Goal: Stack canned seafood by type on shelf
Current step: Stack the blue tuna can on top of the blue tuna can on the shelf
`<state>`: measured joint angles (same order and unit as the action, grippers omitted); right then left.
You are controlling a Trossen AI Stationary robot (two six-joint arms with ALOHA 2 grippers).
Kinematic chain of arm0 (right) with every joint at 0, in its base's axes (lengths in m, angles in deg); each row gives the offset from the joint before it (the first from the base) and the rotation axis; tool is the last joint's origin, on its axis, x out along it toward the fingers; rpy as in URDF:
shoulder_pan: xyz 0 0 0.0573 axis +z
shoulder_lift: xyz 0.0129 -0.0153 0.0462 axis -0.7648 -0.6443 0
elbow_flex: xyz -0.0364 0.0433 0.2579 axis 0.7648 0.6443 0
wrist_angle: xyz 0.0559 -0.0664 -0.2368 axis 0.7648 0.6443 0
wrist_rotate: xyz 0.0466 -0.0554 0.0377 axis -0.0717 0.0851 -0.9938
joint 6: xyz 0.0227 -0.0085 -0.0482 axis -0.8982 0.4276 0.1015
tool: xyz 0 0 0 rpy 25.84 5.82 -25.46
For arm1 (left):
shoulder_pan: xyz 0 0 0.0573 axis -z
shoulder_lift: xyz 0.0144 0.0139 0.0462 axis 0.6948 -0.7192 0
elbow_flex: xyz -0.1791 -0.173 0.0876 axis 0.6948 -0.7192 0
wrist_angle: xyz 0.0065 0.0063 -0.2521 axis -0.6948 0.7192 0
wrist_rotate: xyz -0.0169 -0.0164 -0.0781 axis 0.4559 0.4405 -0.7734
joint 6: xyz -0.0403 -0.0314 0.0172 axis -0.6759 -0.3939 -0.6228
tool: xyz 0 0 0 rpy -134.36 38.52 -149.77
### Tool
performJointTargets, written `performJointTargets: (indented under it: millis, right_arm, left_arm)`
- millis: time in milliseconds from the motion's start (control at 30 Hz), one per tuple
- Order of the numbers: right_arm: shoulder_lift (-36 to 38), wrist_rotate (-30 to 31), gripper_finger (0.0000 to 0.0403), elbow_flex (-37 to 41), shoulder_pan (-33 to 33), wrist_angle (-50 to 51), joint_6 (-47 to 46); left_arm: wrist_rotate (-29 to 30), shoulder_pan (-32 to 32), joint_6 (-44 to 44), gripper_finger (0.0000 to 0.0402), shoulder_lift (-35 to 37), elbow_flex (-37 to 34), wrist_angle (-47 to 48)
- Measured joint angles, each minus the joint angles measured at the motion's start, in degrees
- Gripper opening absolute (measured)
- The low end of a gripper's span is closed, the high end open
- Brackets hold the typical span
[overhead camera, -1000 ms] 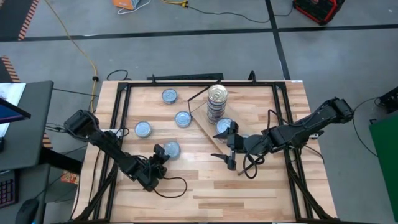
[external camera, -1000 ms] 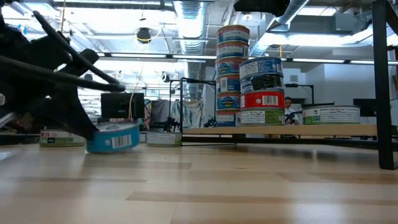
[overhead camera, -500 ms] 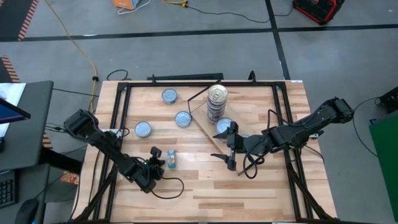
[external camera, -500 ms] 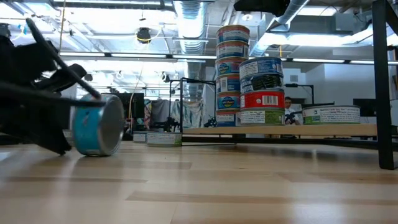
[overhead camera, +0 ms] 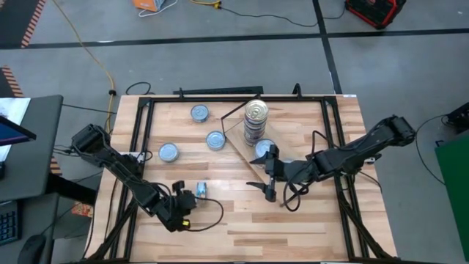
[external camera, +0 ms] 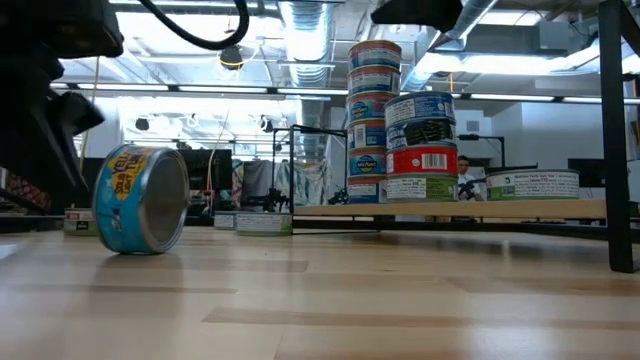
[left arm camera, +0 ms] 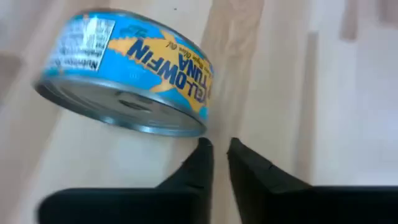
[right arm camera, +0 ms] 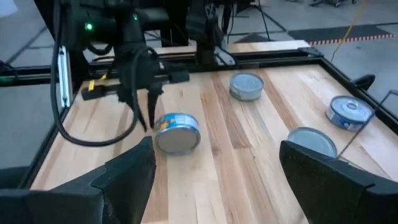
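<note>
A blue-labelled tin (overhead camera: pixel 200 190) stands on its curved side on the tabletop, with its silver lid facing sideways (external camera: pixel 141 200). It also shows in the left wrist view (left arm camera: pixel 124 74). My left gripper (overhead camera: pixel 188 199) is shut just beside the tin's rim (left arm camera: pixel 221 160), with a small gap between them in the low view. My right gripper (overhead camera: pixel 260 173) hangs open and empty by the near corner of the light-wood shelf (overhead camera: pixel 245 150). The shelf carries two stacks of tins (external camera: pixel 375 120) (external camera: pixel 420 145) and one single tin (overhead camera: pixel 264 149).
Three more tins lie flat on the tabletop at the far left (overhead camera: pixel 199 113) (overhead camera: pixel 215 139) (overhead camera: pixel 168 152). A dark metal frame (overhead camera: pixel 139 139) runs around the table. Bare wood lies along the near edge (overhead camera: pixel 278 227).
The blue tin lay flat under my left gripper. It has tipped up onto its curved side and shifted a little toward the table's near edge. My left gripper has let go of it and drawn back toward the near left.
</note>
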<state>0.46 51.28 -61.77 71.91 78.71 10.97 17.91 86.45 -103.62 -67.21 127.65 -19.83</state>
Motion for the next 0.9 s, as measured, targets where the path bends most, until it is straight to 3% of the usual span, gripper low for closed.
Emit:
performJointTargets:
  millis: [200,367,467,633,900]
  right_arm:
    - [-0.02,-0.04,0.0365,0.01,0.0,-0.64,0.06]
    - [0.05,-0.04,0.0365,0.01,0.09,0.08,0.47]
    - [0.05,-0.04,0.0365,0.01,-0.04,0.31,1.58]
    - [0.31,0.08,0.0365,-0.87,-0.55,0.47,5.76]
    - [0.4,0.09,0.0365,-4.66,-1.3,1.1,12.67]
  left_arm:
    - [-2.71,0.35,-9.39,0.0145,-0.01,0.03,-4.37]
    - [0.25,0.5,-19.23,0.0236,-0.77,0.03,-5.98]
    - [1.98,0.46,-23.96,0.0268,-0.84,0.03,-5.91]
    - [6.64,2.03,-31.34,0.0273,-0.91,0.03,-3.61]
    - [13.96,5.3,-37.96,0.0246,-2.26,1.41,-0.17]
